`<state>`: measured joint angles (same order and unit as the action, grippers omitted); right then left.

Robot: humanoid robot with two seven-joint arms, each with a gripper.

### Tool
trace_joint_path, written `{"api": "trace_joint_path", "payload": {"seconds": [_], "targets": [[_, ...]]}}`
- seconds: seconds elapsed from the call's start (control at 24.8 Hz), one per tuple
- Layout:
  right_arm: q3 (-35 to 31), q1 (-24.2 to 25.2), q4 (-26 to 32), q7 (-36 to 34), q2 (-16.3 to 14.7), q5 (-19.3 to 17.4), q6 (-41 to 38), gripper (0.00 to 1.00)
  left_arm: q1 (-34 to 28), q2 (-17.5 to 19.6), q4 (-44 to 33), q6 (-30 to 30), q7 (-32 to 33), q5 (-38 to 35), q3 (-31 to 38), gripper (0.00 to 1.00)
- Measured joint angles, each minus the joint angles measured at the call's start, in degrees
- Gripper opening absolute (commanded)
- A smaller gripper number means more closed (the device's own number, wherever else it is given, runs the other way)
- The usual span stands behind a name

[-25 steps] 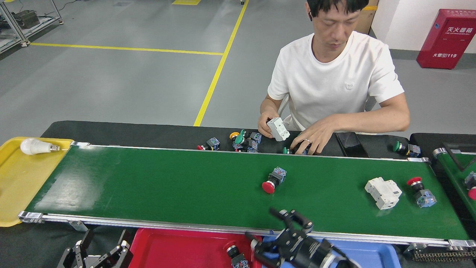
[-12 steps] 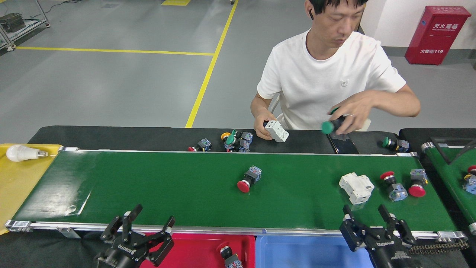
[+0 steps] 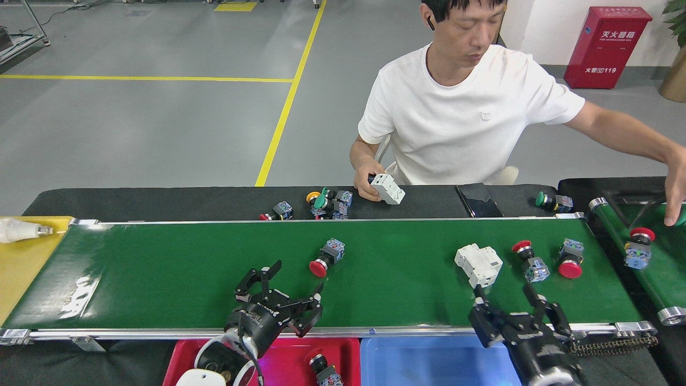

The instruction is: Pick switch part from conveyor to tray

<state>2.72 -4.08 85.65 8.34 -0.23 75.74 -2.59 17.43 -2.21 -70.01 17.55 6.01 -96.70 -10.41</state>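
While the left end effector (image 3: 281, 292) hangs over the near part of the conveyor (image 3: 161, 273) with its fingers spread and nothing between them, the nearest red switch part (image 3: 326, 255) lies on the belt just beyond it and a little to its right, red cap toward the robot. To take it well, I judge the fingers should straddle the dark body behind the cap rather than the rounded cap, close squarely, then lift clear of the near rail before carrying it back to the red tray (image 3: 278, 356), where one switch (image 3: 321, 370) already lies.

The right end effector (image 3: 512, 316) is also spread and empty, at the belt's near edge just below a white breaker block (image 3: 478, 263); two more red switches (image 3: 530, 261) (image 3: 569, 258) lie to the right of that block. A blue tray (image 3: 429, 359) sits beside the red one.

Across the bench (image 3: 161, 201), a person holds another white block (image 3: 387, 188) in one hand (image 3: 366, 185) and reaches the other hand (image 3: 676, 190) over the narrower second belt (image 3: 656, 268). Loose switches (image 3: 328, 202) are heaped on the far side, and a bulb (image 3: 19, 230) rests on the yellow tray (image 3: 21, 262). Nothing blocks the left arm's short path.
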Motion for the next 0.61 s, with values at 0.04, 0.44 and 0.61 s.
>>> {"api": "trace_joint_path", "payload": {"seconds": [0.04,0.44,0.61], "targets": [[1.2,-1.4,-1.6,0.0,0.0,0.0,0.8,0.98,1.1,0.0,1.2,-0.3,0.0,0.0,0.0,1.00],[6.5,-9.6,-12.0,0.1,0.0,0.1,3.5,0.98,8.3,-0.6,13.2,-0.5,0.1,0.0,-0.4,0.69],[8.0,-12.3,-16.1,0.1,0.2,0.1,3.7,0.44,8.7,-0.3,14.9,-0.3,-1.0,0.0,-0.4,0.05]]}}
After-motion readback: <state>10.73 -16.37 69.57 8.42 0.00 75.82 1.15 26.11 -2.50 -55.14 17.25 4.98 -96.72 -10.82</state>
